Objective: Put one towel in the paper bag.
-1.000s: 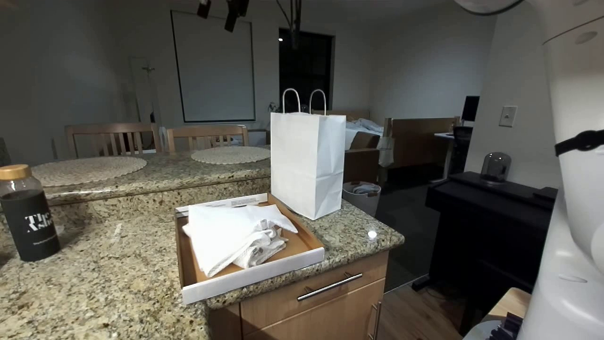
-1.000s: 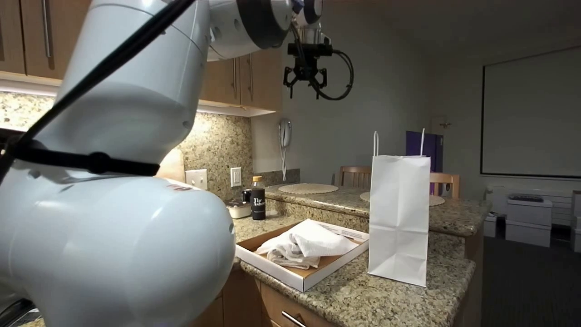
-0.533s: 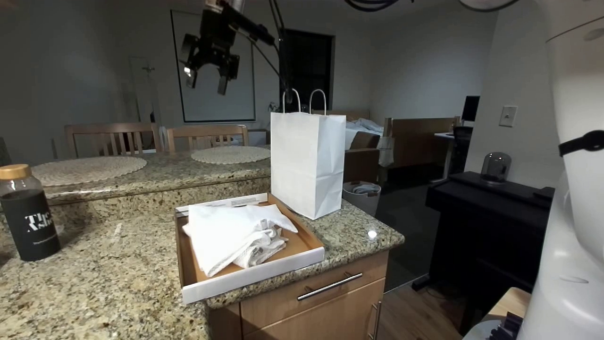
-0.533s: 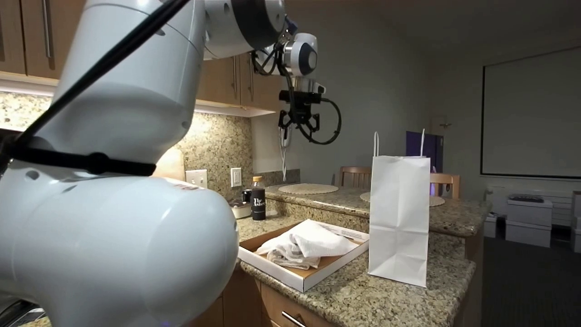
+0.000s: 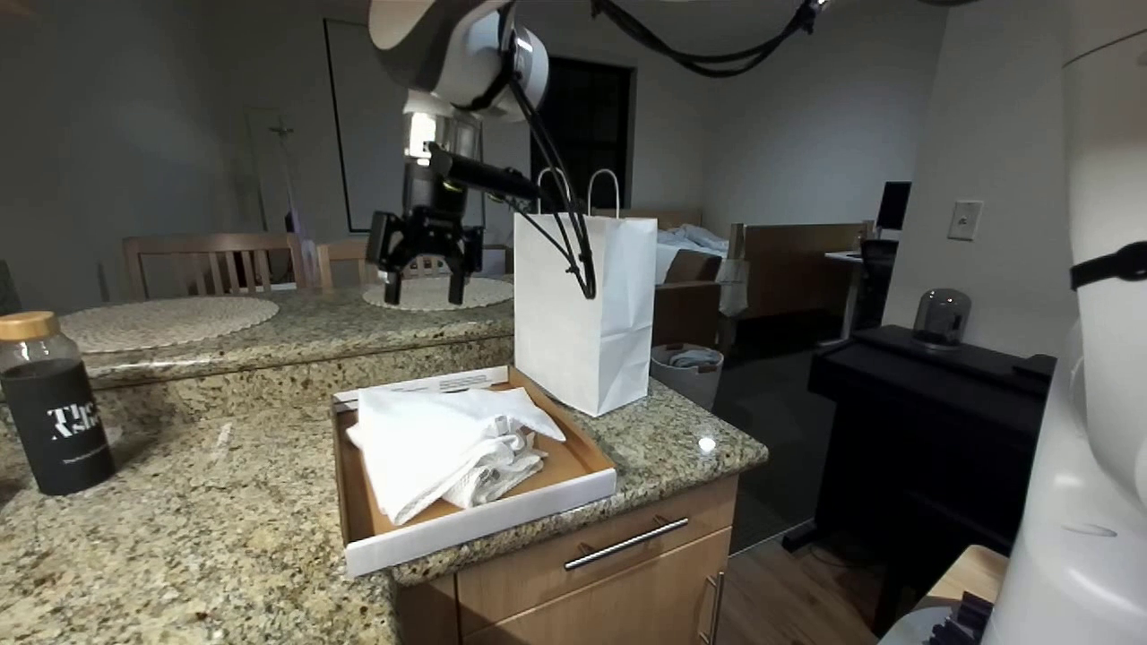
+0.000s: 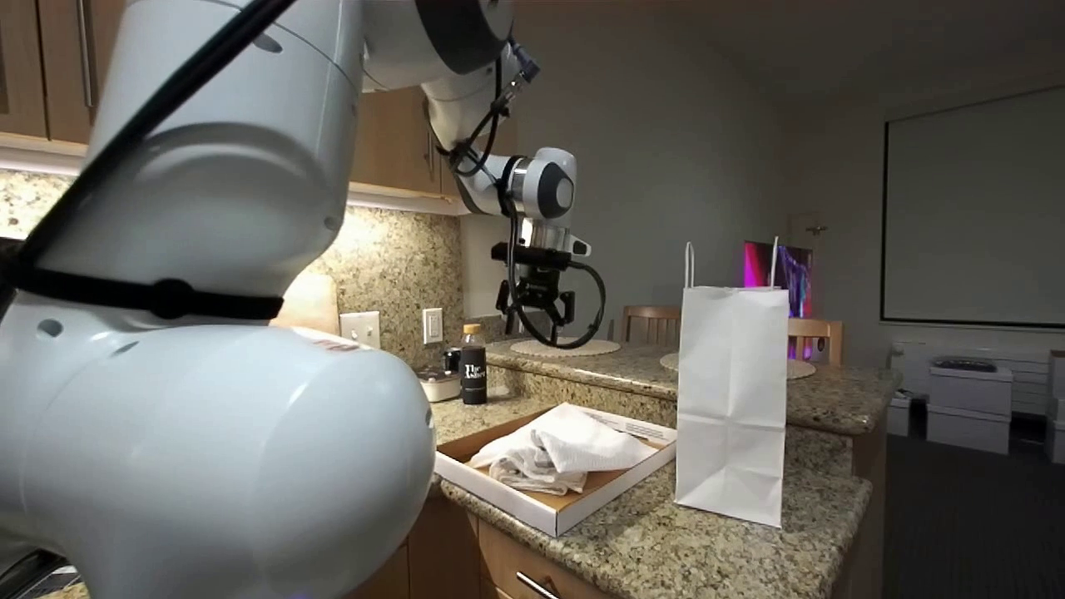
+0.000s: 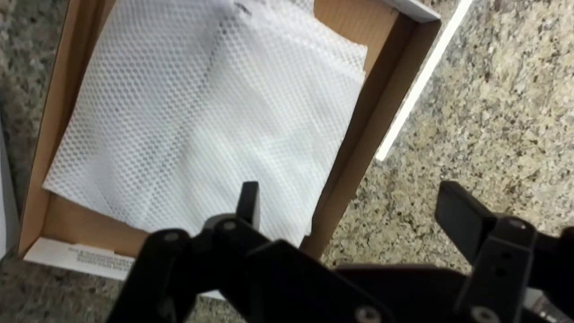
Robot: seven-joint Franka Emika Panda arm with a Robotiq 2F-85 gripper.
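Jaws spread wide hang higher than the white towel, which lies in a shallow box on the counter, one finger overlapping the towel in the wrist view, the other the counter.

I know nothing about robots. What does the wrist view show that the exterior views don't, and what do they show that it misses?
Only the wrist view shows the honeycomb weave of the towel up close, from above.

Only the exterior views show the bottle, the round placemats, the chairs and the paper bag standing upright; a pale sliver at the wrist view's left edge may be that bag, but I can't tell.

All share the towel, the cardboard tray under it, the granite counter and the open fingers, holding nothing.
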